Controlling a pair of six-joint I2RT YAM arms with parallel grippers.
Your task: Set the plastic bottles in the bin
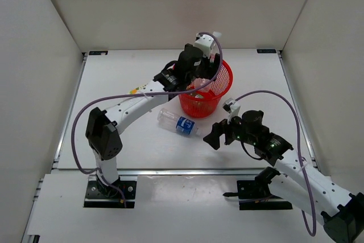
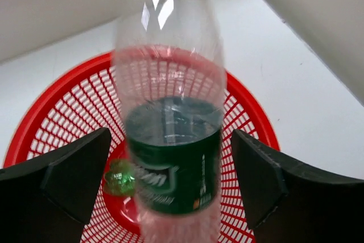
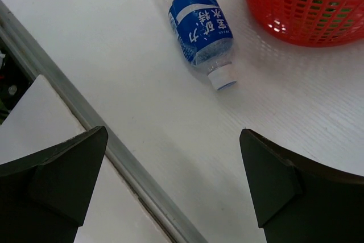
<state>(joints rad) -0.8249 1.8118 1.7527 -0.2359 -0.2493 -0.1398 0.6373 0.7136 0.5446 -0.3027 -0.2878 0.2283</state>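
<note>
Red plastic mesh forms the bin [image 1: 202, 103], which is stood on the white worktop [image 1: 114, 83] toward the far middle. The left fingers [image 2: 74, 180] are held directly above its mouth and are spread wide. Between them the clear bottle with the dark green label [image 2: 173, 163] is seen over the bin, with a gap showing on either side, so it is touched by neither finger. Its outline is blurred, and it appears to be loose in the air, though that cannot be settled from the wrist view. The green tinted bottle [image 2: 119, 177] is partly seen on the floor of the bin. The clear bottle with the blue label [image 3: 199, 27] is laid on its side on the worktop just beside the bin's near-left side, its white cap [image 3: 222, 78] pointed toward the right arm. The right fingers [image 3: 273, 180] are parted with nothing gripped, and are held above the worktop near that cap, apart from the bottle.
</note>
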